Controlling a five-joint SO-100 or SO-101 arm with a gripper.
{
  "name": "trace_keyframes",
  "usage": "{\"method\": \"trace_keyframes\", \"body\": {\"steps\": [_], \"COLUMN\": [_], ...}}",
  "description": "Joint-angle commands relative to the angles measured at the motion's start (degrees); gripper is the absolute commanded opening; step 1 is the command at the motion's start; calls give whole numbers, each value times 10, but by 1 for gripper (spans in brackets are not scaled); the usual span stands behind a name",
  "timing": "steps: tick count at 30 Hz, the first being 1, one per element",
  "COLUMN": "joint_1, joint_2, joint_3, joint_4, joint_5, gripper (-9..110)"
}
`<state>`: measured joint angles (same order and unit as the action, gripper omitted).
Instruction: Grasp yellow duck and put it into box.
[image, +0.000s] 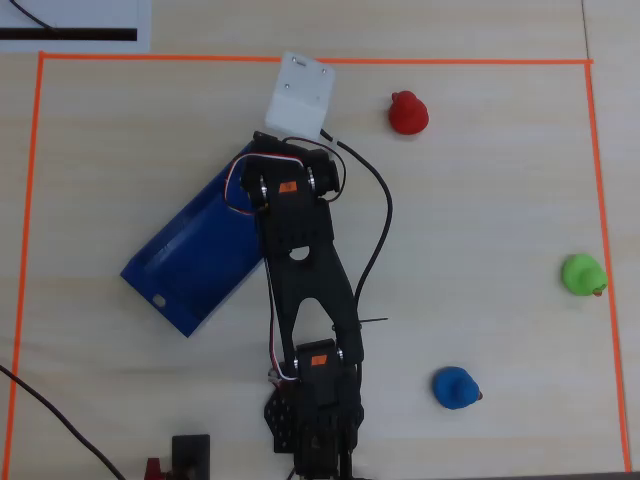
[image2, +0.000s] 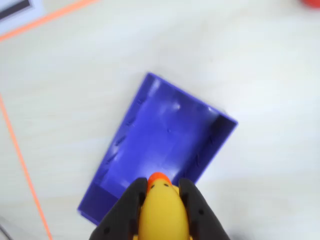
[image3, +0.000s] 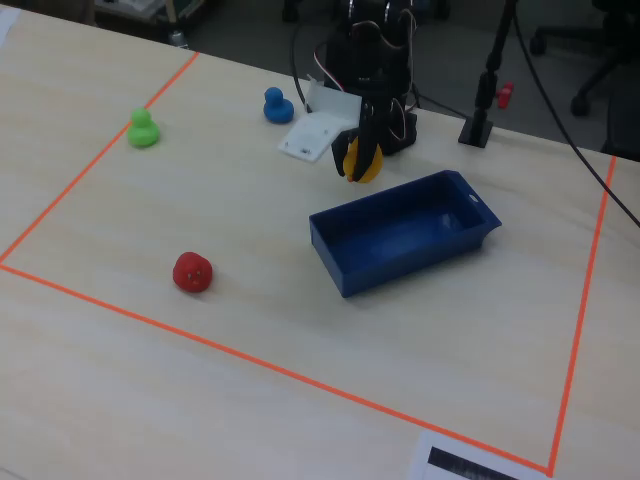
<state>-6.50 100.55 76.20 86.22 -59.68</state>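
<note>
The duck (image2: 162, 212) is pinched in the hand (image2: 162, 192) and held in the air over the box (image2: 165, 135), at the 6 o'clock edge in the wrist view. The grasp is judged done; lowering and release into the box are left.

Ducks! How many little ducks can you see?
4. The yellow duck is held in the gripper above the box. On the table: red duck, green duck, blue duck. The arm could hide others.
</note>
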Motion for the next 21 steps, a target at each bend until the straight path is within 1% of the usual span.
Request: {"method": "trace_keyframes", "body": {"steps": [1,6,10,15,21], "joint_1": [2,-31,-86,-155,-181], "joint_2": [40,69,99,106,92], "joint_3": [98,249,328,367,374], "joint_4": [-55,-113,-121,-135,-171], "joint_5": [15,41,93,163,196], "gripper": [0,0,0,0,0]}}
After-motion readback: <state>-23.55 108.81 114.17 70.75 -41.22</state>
